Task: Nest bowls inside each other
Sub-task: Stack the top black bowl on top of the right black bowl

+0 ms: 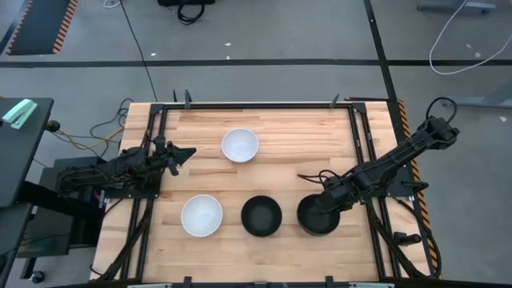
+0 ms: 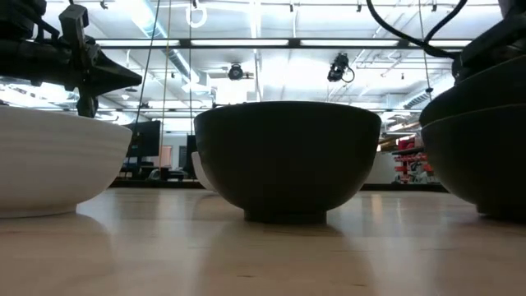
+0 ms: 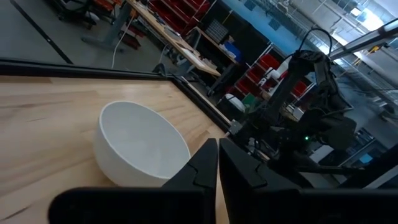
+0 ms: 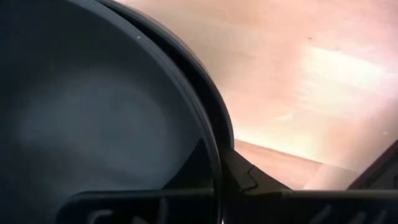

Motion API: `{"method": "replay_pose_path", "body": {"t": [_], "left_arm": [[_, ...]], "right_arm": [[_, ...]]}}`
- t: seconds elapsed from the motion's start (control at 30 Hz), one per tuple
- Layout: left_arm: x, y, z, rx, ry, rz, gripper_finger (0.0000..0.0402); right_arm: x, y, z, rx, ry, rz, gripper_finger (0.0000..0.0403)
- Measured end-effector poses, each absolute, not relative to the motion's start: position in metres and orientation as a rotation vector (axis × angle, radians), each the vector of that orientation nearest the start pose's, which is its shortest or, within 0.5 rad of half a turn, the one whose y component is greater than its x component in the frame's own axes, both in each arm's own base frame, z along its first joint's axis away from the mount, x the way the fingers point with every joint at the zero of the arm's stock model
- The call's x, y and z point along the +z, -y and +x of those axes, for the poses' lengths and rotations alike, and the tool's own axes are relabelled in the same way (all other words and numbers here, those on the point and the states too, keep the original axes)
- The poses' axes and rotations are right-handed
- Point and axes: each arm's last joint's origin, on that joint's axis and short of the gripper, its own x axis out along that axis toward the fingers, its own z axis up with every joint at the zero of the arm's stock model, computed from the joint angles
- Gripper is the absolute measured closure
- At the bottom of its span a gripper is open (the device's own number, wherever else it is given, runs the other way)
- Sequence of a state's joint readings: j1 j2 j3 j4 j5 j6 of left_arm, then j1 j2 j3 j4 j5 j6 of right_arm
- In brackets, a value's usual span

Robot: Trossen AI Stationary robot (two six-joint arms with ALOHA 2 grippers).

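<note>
Two black bowls stand nested at the table's near right; in the low view the upper black bowl sits inside the lower black bowl. My right gripper is shut on this stack's rim. A third black bowl rests on its foot at the near middle. One white bowl stands near left and another white bowl at the far middle. My left gripper is shut and hovers left of the far white bowl. My right gripper pinches the rim of the nested black bowls on their far-right side, one finger inside and one outside. It comes slanting down from the table's right. Whether it has one rim or both cannot be told. The lower bowl stands on the table.
The wooden table is bordered by black rails on its left, far and right sides. Bare wood lies at the far right and between the bowls. Cables trail beside the left arm's base.
</note>
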State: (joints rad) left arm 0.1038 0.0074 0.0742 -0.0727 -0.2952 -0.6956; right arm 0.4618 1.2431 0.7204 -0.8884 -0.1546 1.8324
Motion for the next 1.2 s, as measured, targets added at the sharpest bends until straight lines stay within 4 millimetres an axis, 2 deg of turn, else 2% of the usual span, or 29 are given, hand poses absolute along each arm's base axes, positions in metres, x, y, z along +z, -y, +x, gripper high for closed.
{"method": "replay_pose_path", "body": {"t": [0.3, 0.57, 0.87, 1.0, 1.2], "left_arm": [[0.181, -0.019, 0.09, 0.423, 0.147, -0.683, 0.0388], [0.181, -0.019, 0.09, 0.434, 0.151, -0.683, 0.0377], [0.181, -0.019, 0.09, 0.434, 0.152, -0.683, 0.0389], [0.181, -0.019, 0.09, 0.434, 0.152, -0.683, 0.0382], [0.181, -0.02, 0.09, 0.447, 0.157, -0.683, 0.0379]], "right_arm": [[0.185, -0.066, 0.178, -0.966, -1.229, 1.193, 0.04], [0.184, -0.027, 0.191, -1.024, -1.081, 1.124, 0.04], [0.196, 0.019, 0.205, -0.97, -1.003, 1.026, 0.04], [0.204, 0.028, 0.209, -0.929, -0.992, 0.965, 0.0399], [0.207, 0.032, 0.211, -0.893, -0.996, 0.96, 0.037]]}}
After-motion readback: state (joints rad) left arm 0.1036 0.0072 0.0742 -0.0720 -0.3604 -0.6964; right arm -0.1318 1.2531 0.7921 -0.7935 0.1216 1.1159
